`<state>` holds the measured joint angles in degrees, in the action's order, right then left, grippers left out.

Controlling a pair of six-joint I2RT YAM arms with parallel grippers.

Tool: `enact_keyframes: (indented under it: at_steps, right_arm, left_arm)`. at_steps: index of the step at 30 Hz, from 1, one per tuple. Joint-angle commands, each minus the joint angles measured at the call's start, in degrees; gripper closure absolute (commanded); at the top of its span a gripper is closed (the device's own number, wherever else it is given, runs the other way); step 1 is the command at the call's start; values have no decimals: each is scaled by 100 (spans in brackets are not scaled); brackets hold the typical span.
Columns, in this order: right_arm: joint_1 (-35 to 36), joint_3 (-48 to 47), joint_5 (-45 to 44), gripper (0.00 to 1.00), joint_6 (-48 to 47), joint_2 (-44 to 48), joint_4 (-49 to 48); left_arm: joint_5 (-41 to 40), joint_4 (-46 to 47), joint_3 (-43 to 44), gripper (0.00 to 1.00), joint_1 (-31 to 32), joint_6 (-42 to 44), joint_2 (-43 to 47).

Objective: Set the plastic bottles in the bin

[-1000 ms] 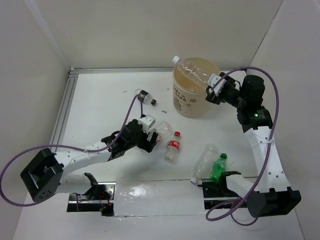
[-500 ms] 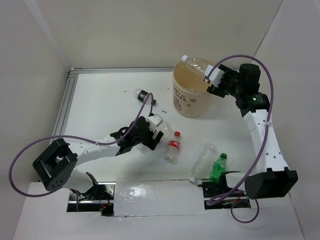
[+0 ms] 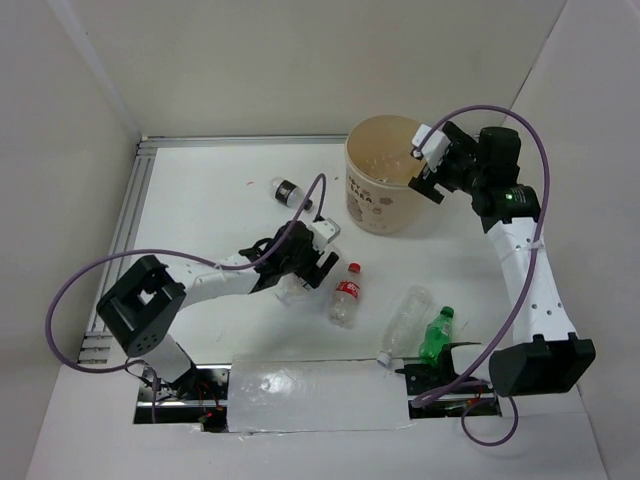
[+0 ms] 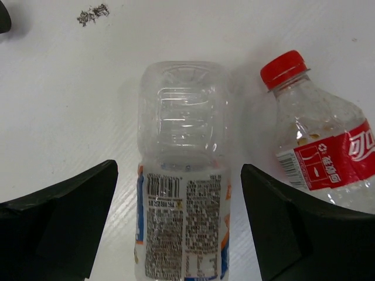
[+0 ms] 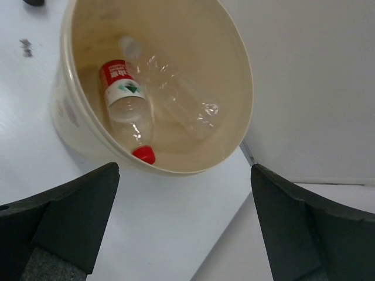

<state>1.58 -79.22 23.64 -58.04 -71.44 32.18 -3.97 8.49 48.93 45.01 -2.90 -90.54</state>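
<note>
A: So, what changed on the right since a second ago?
B: Dropped. The right gripper (image 3: 428,166) has let go, jaws wide over the bin (image 3: 374,212). The big clear bottle (image 5: 176,96) now lies inside, beside a red-label bottle (image 5: 124,93).
A: Left?
B: The left gripper (image 4: 177,175) moved in, jaws spread, holding nothing, straddling a labelled clear bottle (image 4: 183,134) on the table (image 4: 58,88). The red-cap bottle (image 4: 319,146) is just beside it.

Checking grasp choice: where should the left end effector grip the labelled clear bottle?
Grip the labelled clear bottle at its middle from above, across its width. It lies flat, lengthwise within the open left end effector, red-capped bottle close alongside.
</note>
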Motion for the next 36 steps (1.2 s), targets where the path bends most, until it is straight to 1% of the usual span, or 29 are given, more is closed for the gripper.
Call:
enact_keyframes:
  at_steps: [1,2,3,4,5,6,7,8,9,10,11,12,13,14,15,16,17,18,21,22,23,24,26,27,29,30,33,34,36]
  right_arm:
    - [-62,-138,596,0,697,428,375]
    - [-62,-42,763,0,698,499,507]
    - [-62,81,1096,3,767,656,795]
    - [-62,317,1273,5,768,736,946]
    - [-62,441,1553,8,768,815,1061]
    - [-62,643,1695,14,768,964,1271]
    - [-62,732,1845,16,768,1035,1395]
    - [-62,828,2098,19,768,1105,1544]
    - [-62,1003,2214,23,855,1236,1597]
    - [-62,1101,2302,26,952,1299,1650]
    - [-62,1189,2373,36,1022,1351,1651]
    - [-62,1285,2373,43,1223,1404,1651]
    - [-62,1452,2426,49,1303,1492,1651]
    - [-62,1532,2426,63,1365,1493,1651]
    - [-62,1619,2365,65,1453,1571,1590]
    - [-62,1803,2278,65,1688,1650,1589]
    - [-114,1901,2277,66,1691,1651,1537]
    - [-115,2006,2225,66,1760,1729,1536]
    - [-115,2305,2023,35,2243,1870,1247]
    - [-115,2358,1891,18,2497,1870,1107]
    - [-115,2428,1812,14,2639,1871,1036]
    - [-115,2429,1759,12,2736,1871,1035]
    - [-176,2482,1758,12,2737,1871,1035]
    - [-176,2534,1758,12,2737,1871,1088]
    - [-176,2534,1758,12,2737,1923,1088]
    - [-176,2595,1758,11,2737,1984,1088]
    - [-176,2701,1758,11,2614,2116,1088]
    - [-176,2771,1758,11,2614,2169,1140]
    - [-176,2841,1758,11,2561,2222,1141]
  left_arm:
    - [317,-13,397,4,-142,315,-323]
    - [422,-92,477,7,-212,316,-533]
    - [675,-302,573,12,-212,316,-630]
    - [808,-391,722,25,-273,368,-710]
    - [888,-453,724,33,-274,369,-771]
    - [967,-506,724,41,-274,369,-772]
    - [1038,-506,724,47,-274,369,-772]
    - [1038,-506,724,59,-274,369,-772]
    - [1169,-559,724,67,-274,369,-694]
    - [1170,-611,724,78,-274,369,-606]
    - [1231,-768,724,98,-274,369,-492]
    - [1232,-857,828,100,-274,290,-343]
    - [1310,-954,977,100,-274,290,76]
    - [1311,-1103,1074,100,-204,290,324]
    - [1311,-1104,1180,100,-99,229,570]
    - [1372,-1165,1302,100,-98,228,799]
    - [1372,-1166,1643,100,-37,228,1149]
    - [1372,-1166,1846,100,-37,228,1257]
    - [1548,-1043,2760,100,-37,106,1250]
    - [1644,-851,2989,100,-37,105,1163]
    - [1645,-719,3209,100,-37,-25,1040]
    - [1645,-561,3611,100,-37,-123,908]
    - [1724,-227,3974,100,16,-307,416]
    - [1724,79,4341,100,16,-378,214]
    - [1426,285,4738,100,16,-440,-506]
    - [1425,450,5149,100,16,-562,-761]
    - [1109,924,5687,97,16,-807,-1603]
    - [987,1440,5750,96,16,-879,-1755]
    - [758,1908,5865,95,16,-1141,-2106]
